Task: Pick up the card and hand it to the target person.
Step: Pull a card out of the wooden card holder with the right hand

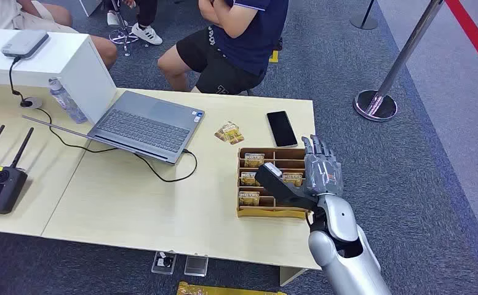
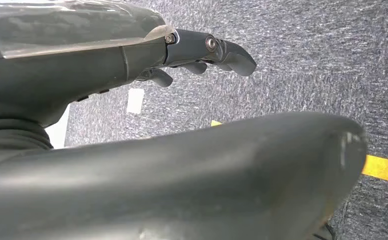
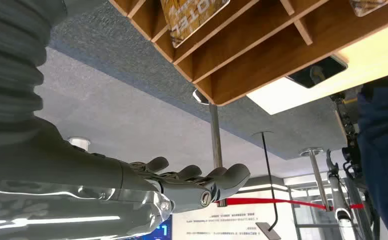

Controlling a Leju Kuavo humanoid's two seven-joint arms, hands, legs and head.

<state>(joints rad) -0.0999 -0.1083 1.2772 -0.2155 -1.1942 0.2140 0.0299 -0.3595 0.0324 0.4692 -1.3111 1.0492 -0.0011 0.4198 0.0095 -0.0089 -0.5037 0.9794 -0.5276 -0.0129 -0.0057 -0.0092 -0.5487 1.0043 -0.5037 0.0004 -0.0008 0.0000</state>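
Wooden card tray [image 1: 243,212] on the table [image 1: 131,203], with the right hand [image 1: 322,169] at its right edge.
Left of the tray: laptop [image 1: 147,126]. Hotel cards [image 1: 249,198] stand in its left compartments; more loose cards [image 1: 229,132] lie just beyond it. The right hand's fingers are extended, holding nothing; the left hand [image 2: 201,52] hangs empty, fingers loosely curled.

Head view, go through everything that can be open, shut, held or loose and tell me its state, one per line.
Right hand: open, fingers apart, raised beside the card box, holding nothing.
Left hand: fingers loosely curled, holding nothing.
Card box: open-topped, cards lying in its compartments.
Laptop: lid open upright, cable plugged in.
Phone: screen dark, flat on table.
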